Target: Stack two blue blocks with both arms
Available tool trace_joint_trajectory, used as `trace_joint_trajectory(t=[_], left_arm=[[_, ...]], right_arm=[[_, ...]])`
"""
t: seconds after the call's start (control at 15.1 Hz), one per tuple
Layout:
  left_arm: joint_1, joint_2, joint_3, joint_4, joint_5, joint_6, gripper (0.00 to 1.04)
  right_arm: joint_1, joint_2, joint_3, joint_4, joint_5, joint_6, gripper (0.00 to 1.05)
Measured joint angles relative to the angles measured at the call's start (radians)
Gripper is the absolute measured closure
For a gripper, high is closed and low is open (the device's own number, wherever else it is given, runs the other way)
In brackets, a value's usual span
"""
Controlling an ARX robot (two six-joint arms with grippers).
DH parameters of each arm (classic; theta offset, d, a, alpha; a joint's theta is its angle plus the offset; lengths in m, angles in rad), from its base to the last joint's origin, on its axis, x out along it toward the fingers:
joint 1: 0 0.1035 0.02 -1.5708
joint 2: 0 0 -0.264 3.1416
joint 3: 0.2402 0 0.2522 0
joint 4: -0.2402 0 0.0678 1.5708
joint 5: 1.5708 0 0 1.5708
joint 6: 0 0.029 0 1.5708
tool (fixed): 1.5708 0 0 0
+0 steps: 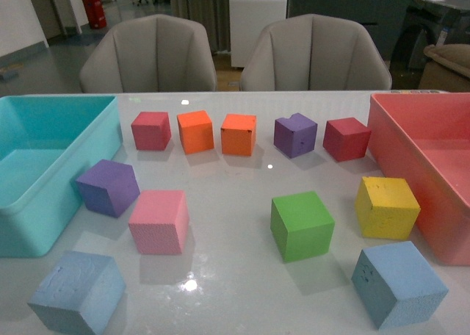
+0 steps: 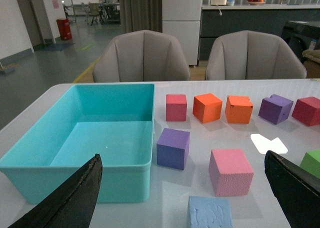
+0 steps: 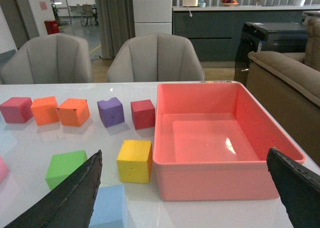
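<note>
Left blue block (image 1: 76,291) sits near the turquoise bin (image 1: 37,228), right blue block (image 1: 398,283) near the red bin (image 1: 400,144), well apart, with pink cube (image 1: 159,221) and green cube (image 1: 302,225) just behind. Left claw (image 2: 182,157) and right claw (image 3: 185,154) are both spread wide.

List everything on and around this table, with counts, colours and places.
table: one, white, glossy
turquoise bin: one, turquoise, left side
red bin: one, salmon red, right side
blue blocks: two, pale blue, nearest the robot, one left, one right
red blocks: two, dark red, ends of the far row
orange blocks: two, orange, adjacent in the far row
purple blocks: two, purple, one in the far row, one beside the turquoise bin
pink block: one, pink, left of centre
green block: one, green, right of centre
yellow block: one, yellow, beside the red bin
chairs: two, grey, behind the table
left tool: one, black, open
right tool: one, black, open
</note>
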Motion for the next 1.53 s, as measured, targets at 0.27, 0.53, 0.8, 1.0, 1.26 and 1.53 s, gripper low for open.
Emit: trace_joint_trajectory(t=[0.27, 0.53, 0.8, 1.0, 1.26, 1.53], left_arm=[[0.0, 0.0, 0.0, 0.0, 0.0, 0.0, 0.07], [0.0, 0.0, 0.0, 0.0, 0.0, 0.0, 0.07], [0.0, 0.0, 0.0, 0.0, 0.0, 0.0, 0.07], [0.0, 0.0, 0.0, 0.0, 0.0, 0.0, 0.07], [0.0, 0.0, 0.0, 0.0, 0.0, 0.0, 0.07], [0.0, 0.0, 0.0, 0.0, 0.0, 0.0, 0.07]], right_arm=[[0.0, 0.0, 0.0, 0.0, 0.0, 0.0, 0.06], [0.0, 0.0, 0.0, 0.0, 0.0, 0.0, 0.06], [0.0, 0.0, 0.0, 0.0, 0.0, 0.0, 0.06], [0.0, 0.0, 0.0, 0.0, 0.0, 0.0, 0.06], [0.0, 0.0, 0.0, 0.0, 0.0, 0.0, 0.06], [0.0, 0.0, 0.0, 0.0, 0.0, 0.0, 0.06]])
